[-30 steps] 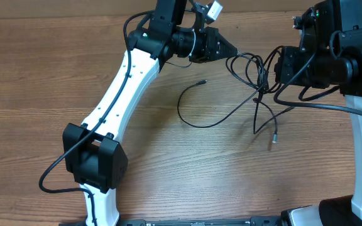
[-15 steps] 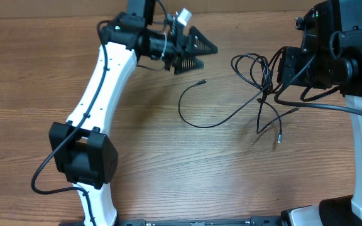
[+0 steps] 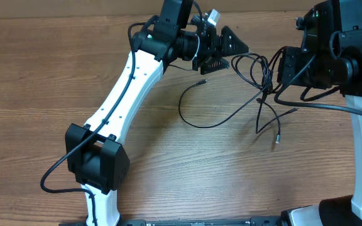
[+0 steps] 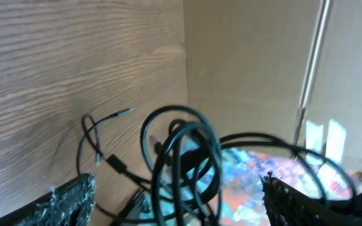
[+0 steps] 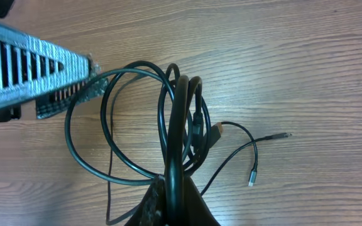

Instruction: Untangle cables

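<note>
Black, thin, flexible cables [image 3: 254, 68] sit bunched toward the far right of the brown wood-grain surface [image 3: 43, 75]. The bunch's long axis runs from far to near: the loops fan out at the far end and loose tails trail toward me. One long strand [image 3: 197, 124] sweeps left from the bunch in a wide curve and hooks back. Its small plug end [image 3: 201, 82] points toward the far right. Two shorter tails lie nearer, one tipped with a small plug [image 3: 275, 139] and the other angled off to the right [image 3: 292, 111].

My right end effector [image 5: 171, 191] is clamped on the gathered strands, which stand between its pads with the coils spreading out in front of it. The right arm [image 3: 360, 144] stands upright at the right edge, its black wrist folded over to the left.

My left arm [image 3: 121, 94] stretches from its near-left base out to the far centre, with the wrist turned right. The left end effector [image 3: 234, 54] is spread wide and grips nothing. In its own camera the coil hangs in the gap between the two fingers [image 4: 68, 201]. From the right wrist, the outermost loop runs right at the tip of one ribbed finger, and I cannot tell whether they touch.
</note>
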